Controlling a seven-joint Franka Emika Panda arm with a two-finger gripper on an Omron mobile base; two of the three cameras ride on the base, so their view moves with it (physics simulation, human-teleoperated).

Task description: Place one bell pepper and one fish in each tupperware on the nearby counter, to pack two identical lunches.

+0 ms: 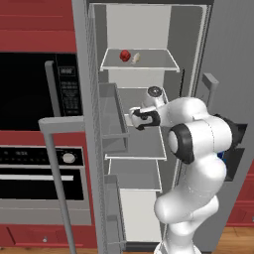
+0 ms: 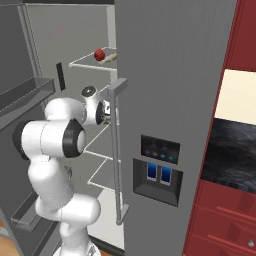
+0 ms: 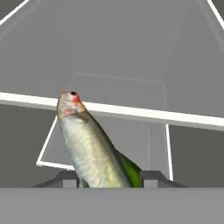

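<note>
In the hand view, the tool [image 3: 111,178] is clamped on a fish [image 3: 89,146]. The two dark fingertips [image 3: 151,177] stand either side of the fish's lower body, close against it. The fish is silvery-tan with a reddish mark near its eye, and it rises from between the tips, head up and leaning left. A strip of green shows along its lower right side. Behind it lie grey fridge shelves [image 3: 131,113] with white edges.

The left base view shows the white arm reaching into an open grey fridge [image 1: 92,99], the tool [image 1: 133,119] at the middle shelf level, just above a shelf [image 1: 144,146]. The held fish cannot be made out here. On the top shelf [image 1: 149,62] sit a red bell pepper [image 1: 125,55] and a second pale fish [image 1: 136,57], just beside each other. To the left are a black microwave [image 1: 30,84] and an oven [image 1: 34,173] set in red cabinets.

The right base view shows the same arm from the other side, its wrist partly behind the fridge door handle [image 2: 115,150]. The pepper [image 2: 99,54] and fish [image 2: 110,57] on the top shelf are seen here too. This view also shows the closed fridge door with its dispenser panel [image 2: 159,170] and a dark marbled tabletop [image 2: 235,150] at the right above red drawers.
</note>
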